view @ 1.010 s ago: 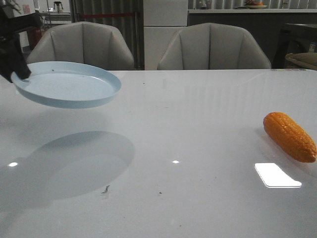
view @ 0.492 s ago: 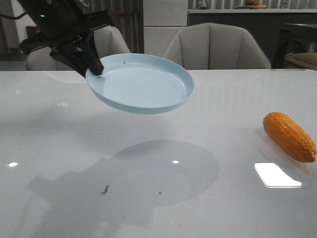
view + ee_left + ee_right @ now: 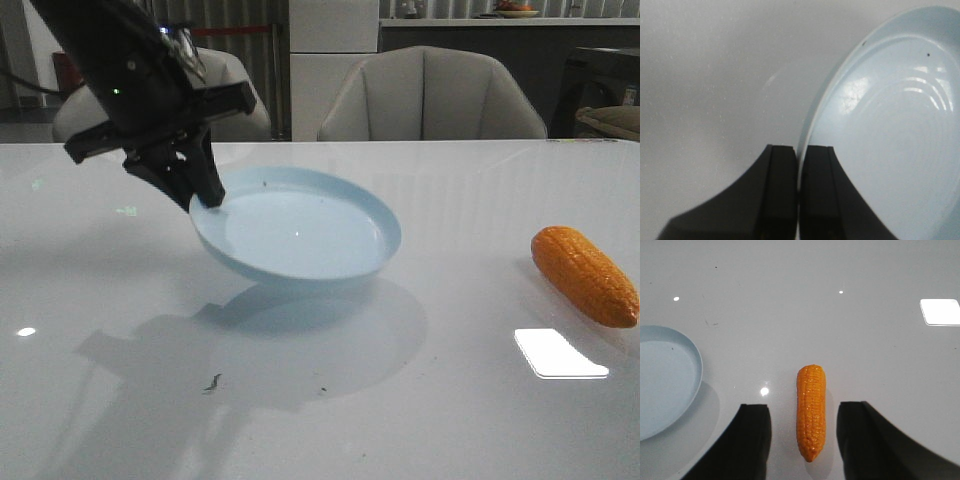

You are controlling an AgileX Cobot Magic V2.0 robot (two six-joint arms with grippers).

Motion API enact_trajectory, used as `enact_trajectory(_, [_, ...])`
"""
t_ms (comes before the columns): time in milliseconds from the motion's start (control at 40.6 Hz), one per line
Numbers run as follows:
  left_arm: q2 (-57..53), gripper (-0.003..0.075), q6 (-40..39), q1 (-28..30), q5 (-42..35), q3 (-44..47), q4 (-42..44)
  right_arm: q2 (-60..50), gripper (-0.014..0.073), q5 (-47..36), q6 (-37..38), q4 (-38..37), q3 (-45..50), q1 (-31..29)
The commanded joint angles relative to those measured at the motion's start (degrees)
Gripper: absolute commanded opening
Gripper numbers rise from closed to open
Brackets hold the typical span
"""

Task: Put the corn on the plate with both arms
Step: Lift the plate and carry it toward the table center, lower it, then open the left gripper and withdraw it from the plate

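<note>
My left gripper (image 3: 208, 196) is shut on the left rim of the pale blue plate (image 3: 310, 235) and holds it tilted near the table's middle, its lower edge at or just above the surface. In the left wrist view the fingers (image 3: 782, 190) pinch the plate's rim (image 3: 815, 125). The orange corn (image 3: 583, 274) lies on the table at the right. In the right wrist view my right gripper (image 3: 804, 412) is open above the corn (image 3: 811, 410), which lies between the two fingers, apart from both. The plate's edge (image 3: 687, 365) shows there too.
Two grey chairs (image 3: 430, 95) stand behind the white table's far edge (image 3: 450, 141). A bright light reflection (image 3: 560, 353) lies on the table in front of the corn. A small dark speck (image 3: 213, 382) lies near the front.
My left arm has carried the plate from the far left to the table's middle and lowered it close to the surface. The corn has not moved.
</note>
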Motion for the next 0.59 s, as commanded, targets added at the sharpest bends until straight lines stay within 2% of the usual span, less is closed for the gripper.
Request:
enact_trajectory(0, [-0.8,0.0097,0.0,-0.5,-0.3,-1.9,-2.6,-0.2,0.0425,-4.3,0.0,-0.1,-1.7,0.1])
enact_trajectory(222, [0.6,0.0113,0.0,-0.5,-0.3,-1.9,-3.2,-0.2,0.0425,-4.3,0.0,-0.1,-1.7,0.1])
enact_trajectory(295, [0.6,0.0172,0.0,-0.5,-0.3,-1.9,-3.2,-0.2,0.0425,-4.3,0.0,-0.1,-1.7,0.1])
enact_trajectory(468, [0.6,0.0435,0.0,-0.5,0.3,-1.9,-3.2,-0.2,0.0425,-4.3,0.0,-0.1,-1.7,0.1])
enact_trajectory(566, [0.5,0.0486,0.0,-0.5,0.4,-1.9,-3.2,-0.2,0.0425,-4.3,0.0,-0.1,-1.7,0.1])
